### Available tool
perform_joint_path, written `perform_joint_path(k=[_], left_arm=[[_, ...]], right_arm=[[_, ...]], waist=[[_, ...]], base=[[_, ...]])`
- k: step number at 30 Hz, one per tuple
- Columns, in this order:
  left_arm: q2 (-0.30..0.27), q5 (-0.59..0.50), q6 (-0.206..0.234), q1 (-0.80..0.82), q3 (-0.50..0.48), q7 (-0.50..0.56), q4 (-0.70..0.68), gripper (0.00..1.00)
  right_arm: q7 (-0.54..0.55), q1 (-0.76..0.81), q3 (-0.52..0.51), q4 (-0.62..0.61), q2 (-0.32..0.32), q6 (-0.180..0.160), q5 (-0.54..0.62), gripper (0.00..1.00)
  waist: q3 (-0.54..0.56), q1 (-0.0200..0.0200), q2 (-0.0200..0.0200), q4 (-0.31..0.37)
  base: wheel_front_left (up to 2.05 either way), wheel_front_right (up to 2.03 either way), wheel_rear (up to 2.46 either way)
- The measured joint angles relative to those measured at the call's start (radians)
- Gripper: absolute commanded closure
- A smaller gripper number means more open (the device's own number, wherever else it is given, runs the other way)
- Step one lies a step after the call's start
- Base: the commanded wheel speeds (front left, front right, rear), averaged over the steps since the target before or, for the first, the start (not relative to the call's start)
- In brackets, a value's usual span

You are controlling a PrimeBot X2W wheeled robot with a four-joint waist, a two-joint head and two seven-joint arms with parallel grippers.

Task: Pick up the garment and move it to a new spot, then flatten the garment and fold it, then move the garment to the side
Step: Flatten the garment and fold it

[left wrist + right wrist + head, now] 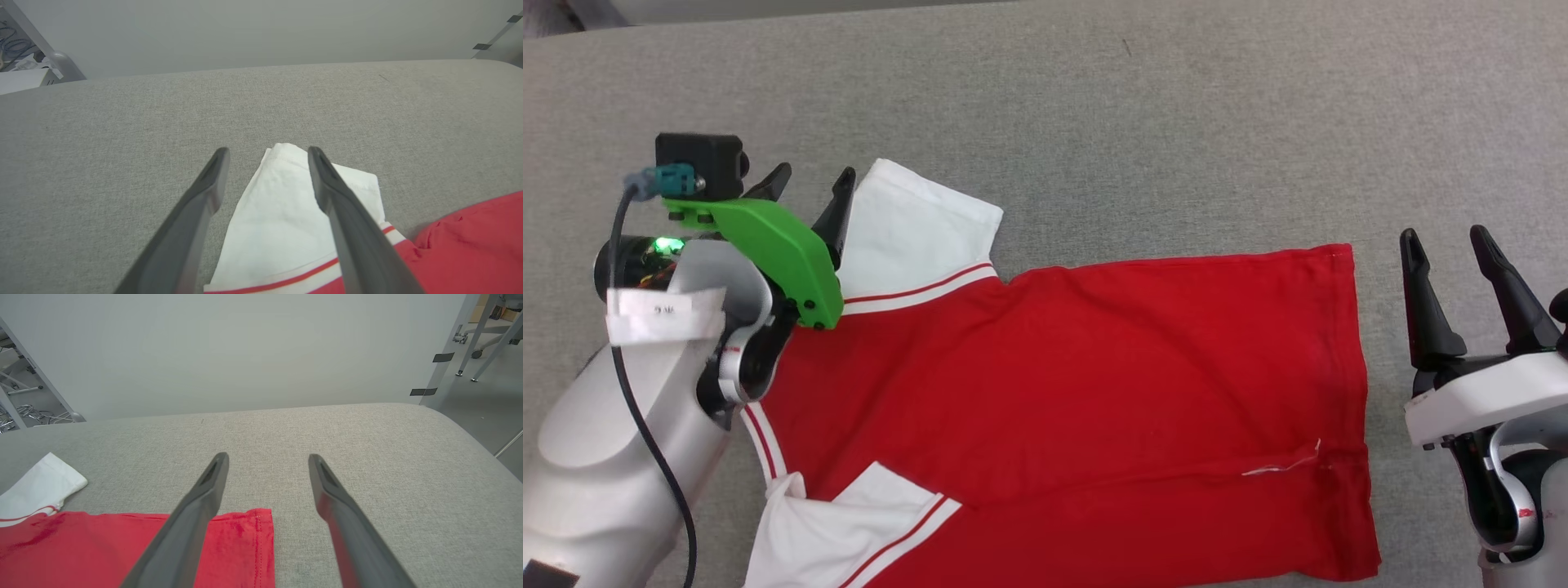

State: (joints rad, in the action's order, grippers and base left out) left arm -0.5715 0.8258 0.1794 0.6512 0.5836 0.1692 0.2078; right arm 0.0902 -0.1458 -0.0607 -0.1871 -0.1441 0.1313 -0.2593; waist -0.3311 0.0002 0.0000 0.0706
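The right tool (268, 456) enters from 6 o'clock; its two long dark fingers (192, 522) stand spread wide, with bare grey woven-fabric counter (388, 457) between the tips. The left finger crosses the hem corner of the red soft-fabric jersey shirt (102, 547), which lies flat at 7 to 8 o'clock; contact cannot be judged. The white short sleeve (39, 490) with red stripe trim lies at 9 o'clock. A pale plain wall (245, 347) stands at 12 o'clock. A grey metal post with black tape patches (443, 357) stands at 2 o'clock.

Grey fabric surface (1094, 98) w/ plain pale wall (245, 347) behind.
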Motion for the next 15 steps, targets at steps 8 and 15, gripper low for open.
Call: perform_joint_path(k=[8,15], left_arm=[[-0.006,0.075,-0.110,0.167,0.046,0.260,0.156,0.00],[-0.034,0.118,-0.155,0.246,0.080,0.474,0.247,0.00]], right_arm=[[-0.026,-0.026,0.014,0.036,0.001,0.000,-0.007,0.00],[-0.043,-0.043,0.031,0.058,0.004,0.000,-0.018,0.00]], waist=[[-0.073,0.0000,0.0000,0.059],[-0.115,-0.0001,0.0000,0.099]], base=[[0.00,0.00,0.00],[0.00,0.00,0.00]])
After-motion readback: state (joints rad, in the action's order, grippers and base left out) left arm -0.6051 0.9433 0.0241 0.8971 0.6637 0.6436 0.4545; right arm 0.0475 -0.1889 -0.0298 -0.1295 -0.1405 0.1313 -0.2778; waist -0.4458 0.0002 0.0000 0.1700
